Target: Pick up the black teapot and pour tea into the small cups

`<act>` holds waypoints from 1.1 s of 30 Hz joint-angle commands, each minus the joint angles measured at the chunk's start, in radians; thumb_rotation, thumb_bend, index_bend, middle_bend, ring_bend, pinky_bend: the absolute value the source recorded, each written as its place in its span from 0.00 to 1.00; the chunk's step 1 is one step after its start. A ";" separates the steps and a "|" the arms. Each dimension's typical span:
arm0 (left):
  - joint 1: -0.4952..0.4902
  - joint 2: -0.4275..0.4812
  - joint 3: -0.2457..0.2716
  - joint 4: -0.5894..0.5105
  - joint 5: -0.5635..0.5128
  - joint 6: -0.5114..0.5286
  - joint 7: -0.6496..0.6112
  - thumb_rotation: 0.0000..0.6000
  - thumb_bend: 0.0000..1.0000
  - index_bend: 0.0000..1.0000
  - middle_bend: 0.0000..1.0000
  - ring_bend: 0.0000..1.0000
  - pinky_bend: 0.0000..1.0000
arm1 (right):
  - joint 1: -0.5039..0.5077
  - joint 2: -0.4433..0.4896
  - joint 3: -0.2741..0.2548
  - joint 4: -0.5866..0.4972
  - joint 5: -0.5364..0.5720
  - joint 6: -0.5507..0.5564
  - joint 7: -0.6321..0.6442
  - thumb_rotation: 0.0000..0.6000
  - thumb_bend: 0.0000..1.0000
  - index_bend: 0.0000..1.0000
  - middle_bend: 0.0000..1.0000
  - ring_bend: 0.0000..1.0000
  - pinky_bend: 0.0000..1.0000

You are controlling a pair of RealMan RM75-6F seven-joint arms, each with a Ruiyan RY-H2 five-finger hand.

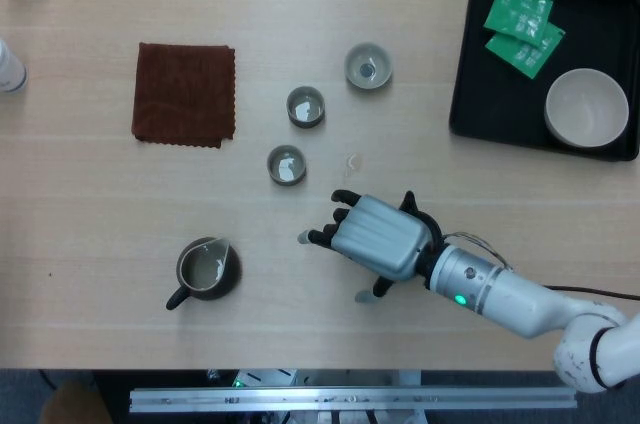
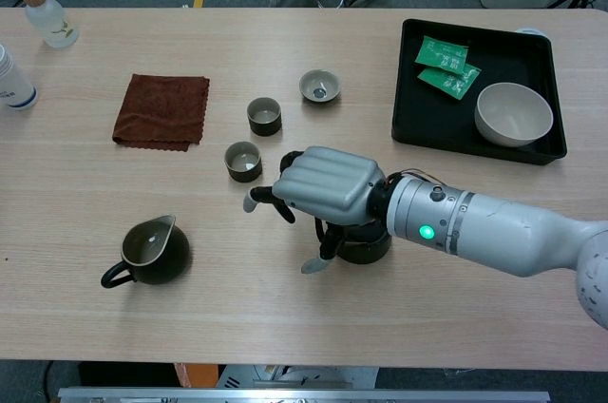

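My right hand (image 2: 328,184) lies over the black teapot (image 2: 366,249), whose dark body shows just under the palm. Some fingers reach down around the teapot's handle side and others stick out to the left. From the head view, the right hand (image 1: 375,236) hides almost all of the teapot. Three small cups stand up and left of it: the nearest (image 1: 286,164) (image 2: 243,161), a middle one (image 1: 305,106) (image 2: 264,116) and the far one (image 1: 368,66) (image 2: 320,86). The left hand is out of both views.
A dark pitcher (image 1: 207,269) (image 2: 150,251) sits at the front left. A brown cloth (image 1: 185,94) lies at the left. A black tray (image 1: 480,64) at the back right holds a white bowl (image 1: 586,109) and green packets (image 1: 520,14). Bottles (image 2: 47,18) stand at the far left edge.
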 commanded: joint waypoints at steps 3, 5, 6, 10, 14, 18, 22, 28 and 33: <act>0.002 0.002 0.001 0.000 -0.001 0.001 -0.003 1.00 0.30 0.16 0.12 0.11 0.13 | 0.002 0.014 -0.020 -0.011 -0.007 -0.006 -0.015 0.77 0.00 0.21 0.50 0.40 0.18; 0.002 0.002 0.001 0.001 -0.002 -0.002 -0.001 1.00 0.30 0.16 0.12 0.11 0.13 | -0.001 0.026 -0.030 -0.022 -0.014 -0.003 -0.017 0.77 0.00 0.21 0.50 0.40 0.18; 0.001 0.001 0.002 0.001 -0.001 -0.002 -0.001 1.00 0.30 0.16 0.12 0.11 0.13 | -0.003 0.032 -0.035 -0.027 -0.018 0.000 -0.018 0.77 0.00 0.21 0.50 0.40 0.18; -0.001 -0.002 0.001 0.000 0.001 -0.004 0.003 1.00 0.30 0.16 0.12 0.11 0.13 | -0.012 0.057 -0.054 -0.047 -0.036 0.008 -0.019 0.77 0.00 0.21 0.50 0.42 0.18; -0.004 -0.002 0.000 -0.002 0.002 -0.009 0.007 1.00 0.30 0.16 0.12 0.11 0.13 | -0.021 0.080 -0.072 -0.060 -0.049 0.012 -0.020 0.77 0.00 0.21 0.50 0.43 0.18; -0.005 -0.002 0.000 -0.003 0.001 -0.010 0.009 1.00 0.30 0.16 0.12 0.11 0.13 | -0.029 0.097 -0.085 -0.072 -0.064 0.018 -0.020 0.77 0.00 0.21 0.50 0.44 0.18; -0.006 -0.002 0.000 -0.004 0.001 -0.012 0.011 1.00 0.30 0.16 0.12 0.11 0.13 | -0.039 0.121 -0.099 -0.086 -0.083 0.025 -0.015 0.77 0.00 0.21 0.50 0.45 0.18; -0.009 -0.004 0.000 -0.005 0.002 -0.016 0.015 1.00 0.30 0.16 0.12 0.11 0.13 | -0.057 0.159 -0.117 -0.106 -0.124 0.046 -0.007 0.77 0.00 0.21 0.51 0.47 0.18; -0.015 -0.007 -0.001 -0.007 0.006 -0.022 0.020 1.00 0.30 0.16 0.12 0.11 0.13 | -0.081 0.198 -0.124 -0.124 -0.156 0.082 0.001 0.77 0.00 0.21 0.51 0.48 0.18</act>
